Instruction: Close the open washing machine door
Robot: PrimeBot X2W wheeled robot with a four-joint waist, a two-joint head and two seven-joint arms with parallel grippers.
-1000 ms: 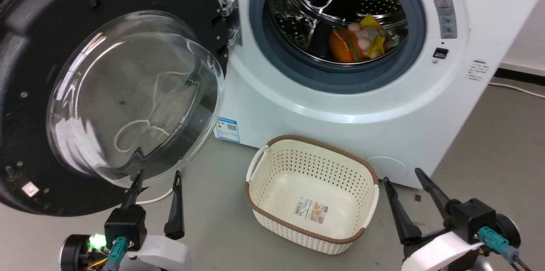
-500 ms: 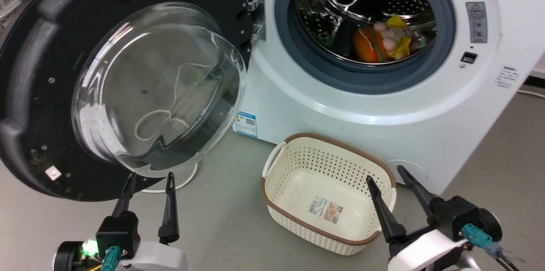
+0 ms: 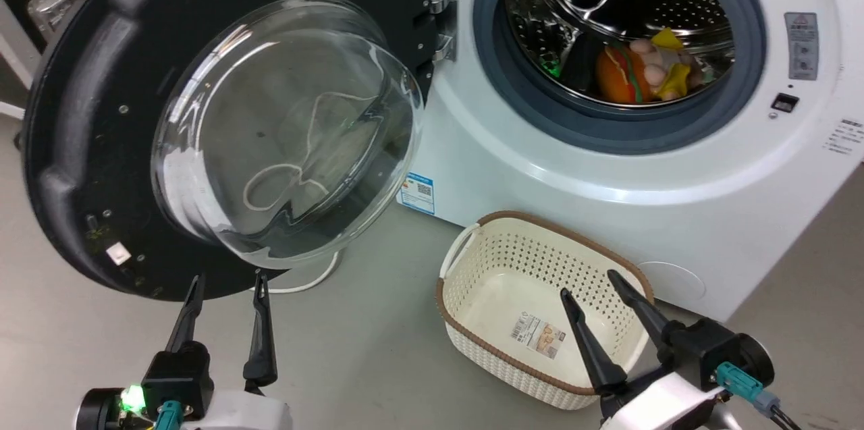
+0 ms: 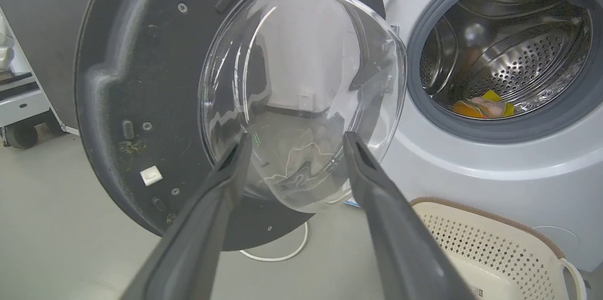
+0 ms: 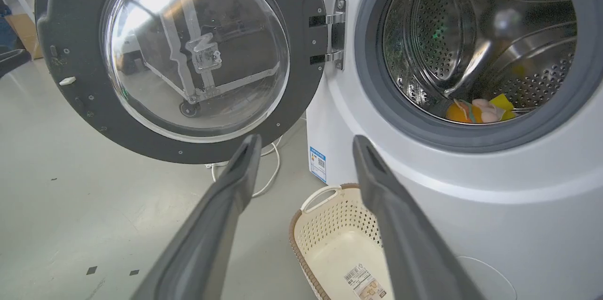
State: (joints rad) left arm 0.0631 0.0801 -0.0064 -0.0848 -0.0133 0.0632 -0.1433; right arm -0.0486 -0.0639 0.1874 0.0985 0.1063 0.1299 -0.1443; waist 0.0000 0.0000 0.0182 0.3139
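While door [image 3: 81, 113] gapes, grey floor [image 3: 378, 356], poss. cable [image 3: 312, 286], L gripper [image 3: 229, 275] spread, R gripper [image 3: 587, 282] spread.

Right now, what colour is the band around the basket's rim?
Brown, above cream perforated walls of the basket; head view shows it best.

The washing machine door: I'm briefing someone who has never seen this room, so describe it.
Find the white washing machine; hinged left of its drum opening, swung wide open, is the washing machine door. It is the big black disc with a clear bulging glass bowl, unlike that grey-ringed steel opening or the cream basket.
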